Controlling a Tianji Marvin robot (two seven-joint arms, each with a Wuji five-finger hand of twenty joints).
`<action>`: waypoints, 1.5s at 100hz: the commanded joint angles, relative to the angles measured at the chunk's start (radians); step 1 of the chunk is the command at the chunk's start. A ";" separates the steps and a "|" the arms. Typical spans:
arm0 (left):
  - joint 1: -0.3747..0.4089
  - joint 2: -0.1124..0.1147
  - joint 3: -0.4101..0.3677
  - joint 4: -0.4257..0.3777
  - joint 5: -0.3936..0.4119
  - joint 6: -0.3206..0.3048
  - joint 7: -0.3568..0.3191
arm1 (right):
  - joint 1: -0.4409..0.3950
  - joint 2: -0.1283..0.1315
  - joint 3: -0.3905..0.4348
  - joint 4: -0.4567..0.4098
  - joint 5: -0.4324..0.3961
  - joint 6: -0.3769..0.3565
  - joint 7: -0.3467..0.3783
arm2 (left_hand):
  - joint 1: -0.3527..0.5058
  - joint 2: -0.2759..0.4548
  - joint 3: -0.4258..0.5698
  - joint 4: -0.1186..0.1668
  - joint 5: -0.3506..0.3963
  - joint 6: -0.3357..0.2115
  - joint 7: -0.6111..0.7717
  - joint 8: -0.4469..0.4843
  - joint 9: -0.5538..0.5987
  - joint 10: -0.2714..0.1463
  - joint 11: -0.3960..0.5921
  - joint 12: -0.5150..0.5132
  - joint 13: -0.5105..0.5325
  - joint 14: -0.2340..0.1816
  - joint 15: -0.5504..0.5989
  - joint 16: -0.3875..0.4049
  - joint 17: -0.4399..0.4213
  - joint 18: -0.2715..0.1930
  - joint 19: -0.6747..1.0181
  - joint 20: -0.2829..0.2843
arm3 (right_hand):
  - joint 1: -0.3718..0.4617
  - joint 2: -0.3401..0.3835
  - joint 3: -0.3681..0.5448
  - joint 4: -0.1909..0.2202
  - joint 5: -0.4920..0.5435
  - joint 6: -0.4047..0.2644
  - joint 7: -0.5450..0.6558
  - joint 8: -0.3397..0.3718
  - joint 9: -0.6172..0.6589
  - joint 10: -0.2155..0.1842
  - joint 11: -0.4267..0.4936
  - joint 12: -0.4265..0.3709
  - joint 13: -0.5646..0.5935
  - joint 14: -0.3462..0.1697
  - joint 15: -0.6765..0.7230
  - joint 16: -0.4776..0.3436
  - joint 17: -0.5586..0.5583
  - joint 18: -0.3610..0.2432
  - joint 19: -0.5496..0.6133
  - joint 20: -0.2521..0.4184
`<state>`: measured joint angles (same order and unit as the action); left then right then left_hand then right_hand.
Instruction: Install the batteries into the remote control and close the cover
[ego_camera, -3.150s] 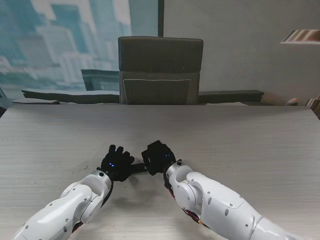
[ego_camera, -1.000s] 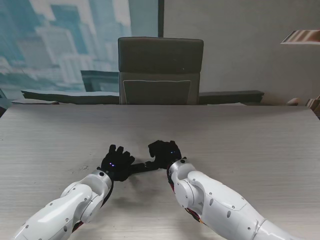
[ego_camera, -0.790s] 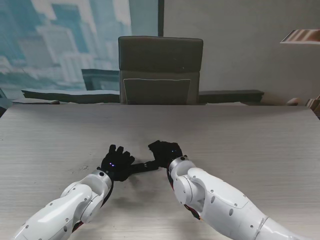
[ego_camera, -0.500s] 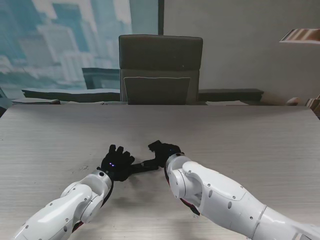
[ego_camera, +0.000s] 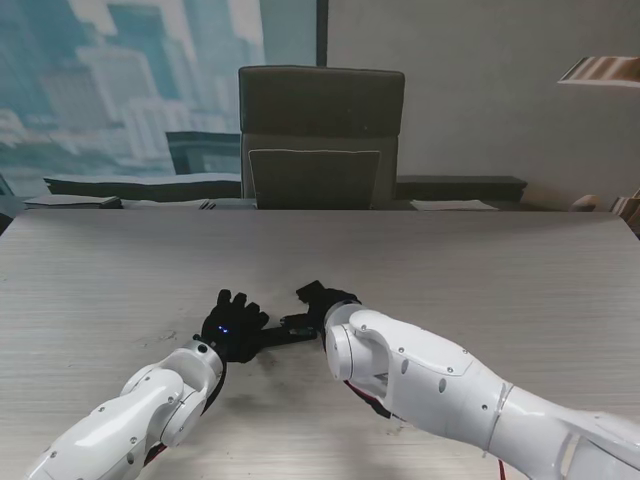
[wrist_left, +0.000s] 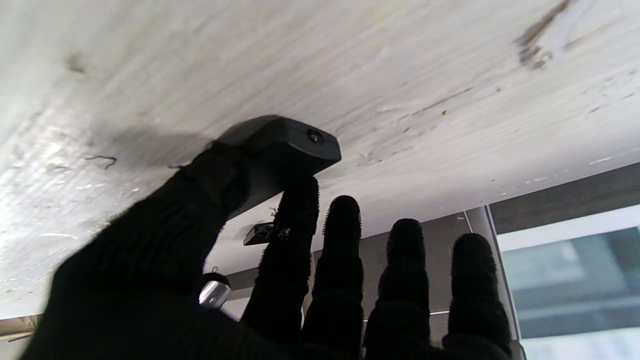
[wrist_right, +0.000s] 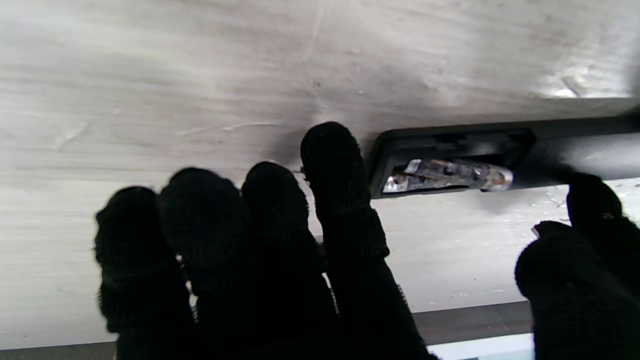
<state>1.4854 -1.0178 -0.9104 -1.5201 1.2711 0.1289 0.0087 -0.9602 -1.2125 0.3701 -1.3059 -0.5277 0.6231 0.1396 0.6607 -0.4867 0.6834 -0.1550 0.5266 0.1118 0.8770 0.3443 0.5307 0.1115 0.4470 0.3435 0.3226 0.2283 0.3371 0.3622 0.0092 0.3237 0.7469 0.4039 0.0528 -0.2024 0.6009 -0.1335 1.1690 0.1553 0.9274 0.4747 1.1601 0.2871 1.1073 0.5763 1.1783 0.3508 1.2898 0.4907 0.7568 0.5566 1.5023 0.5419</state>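
remote control (ego_camera: 283, 332) – one, black, flat on the table (ego_camera: 480, 270) between both hands | battery bay (wrist_right: 450, 172) uncovered, something shiny inside – count unclear | left hand (ego_camera: 232, 326) pinches one end | right hand (ego_camera: 322, 298) at the other end, grip unclear

Both arms reaching in from the near corners, white shells, black gloves. Left hand (ego_camera: 231, 326) palm down, thumb (wrist_left: 210, 175) and index finger (wrist_left: 295, 215) pinching the end of the remote (wrist_left: 280, 150), other three fingers straight and apart. Right hand (ego_camera: 320, 303) mostly hidden behind its own forearm, palm down, four fingers close together, index fingertip (wrist_right: 330, 150) just beside the other end of the remote, thumb apart, holding nothing
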 joint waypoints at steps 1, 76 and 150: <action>0.019 0.004 0.005 0.026 -0.002 -0.001 -0.027 | 0.006 -0.009 -0.009 0.010 0.010 -0.001 0.023 | 0.097 0.024 0.010 0.038 0.096 -0.204 0.161 0.058 -0.004 -0.004 0.013 0.009 -0.007 0.004 0.010 -0.007 -0.006 0.002 0.014 -0.016 | -0.018 0.015 -0.025 0.024 0.032 0.022 -0.016 0.014 0.023 0.083 0.004 0.017 0.034 0.017 0.025 -0.015 0.010 0.052 0.057 0.020; 0.017 0.004 0.006 0.028 -0.007 -0.004 -0.029 | 0.037 -0.065 -0.056 0.126 0.072 -0.032 0.009 | 0.098 0.026 0.007 0.040 0.095 -0.203 0.160 0.058 -0.006 -0.001 0.012 0.009 -0.009 0.004 0.009 -0.007 -0.007 0.002 0.013 -0.017 | 0.027 -0.074 0.088 0.034 0.065 -0.001 0.031 0.037 0.081 0.073 0.033 0.030 0.110 -0.002 0.072 -0.027 0.095 0.052 0.111 0.022; 0.019 0.004 0.004 0.025 -0.002 0.001 -0.033 | 0.018 -0.056 -0.037 0.124 0.071 -0.057 -0.002 | 0.097 0.028 0.003 0.040 0.094 -0.203 0.158 0.058 -0.007 -0.002 0.011 0.008 -0.010 0.003 0.009 -0.007 -0.008 0.002 0.012 -0.018 | 0.197 -0.192 0.354 0.027 0.037 -0.009 0.029 0.037 0.064 0.057 0.035 0.030 0.112 -0.019 0.074 -0.043 0.107 0.034 0.122 0.000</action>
<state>1.4865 -1.0179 -0.9130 -1.5207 1.2692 0.1282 0.0061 -0.9201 -1.2730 0.3361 -1.1803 -0.4625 0.5753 0.1143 0.6607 -0.4808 0.6743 -0.1554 0.5266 0.1117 0.8770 0.3443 0.5307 0.1115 0.4470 0.3434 0.3226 0.2283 0.3371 0.3623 0.0092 0.3237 0.7469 0.4039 0.1504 -0.3385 0.8260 -0.1284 1.2565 0.1901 1.0454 0.5032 1.2119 0.2891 1.1076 0.5896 1.2431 0.3521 1.3405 0.4625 0.8391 0.5682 1.5457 0.5422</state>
